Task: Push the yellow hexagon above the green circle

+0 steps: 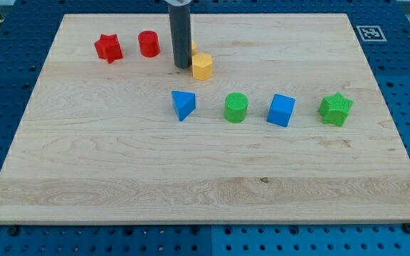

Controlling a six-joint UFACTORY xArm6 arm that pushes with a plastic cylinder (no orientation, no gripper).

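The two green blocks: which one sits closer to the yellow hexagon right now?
The green circle, between the blue triangular block and the blue cube. The green star sits farthest to the view's right. The yellow hexagon lies beside my tip.

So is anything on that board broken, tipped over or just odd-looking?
Nothing stands out. The blocks sit flat and whole on the wooden board. My tip rests just left of the yellow hexagon, partly hiding another yellow block behind it.

Bright, even overhead light falls across the pale wooden worktop (205,178). Shadows are soft and short, hugging each block's base. No strong glare. Focus is sharp throughout, with a slight keystone narrowing towards the view's top
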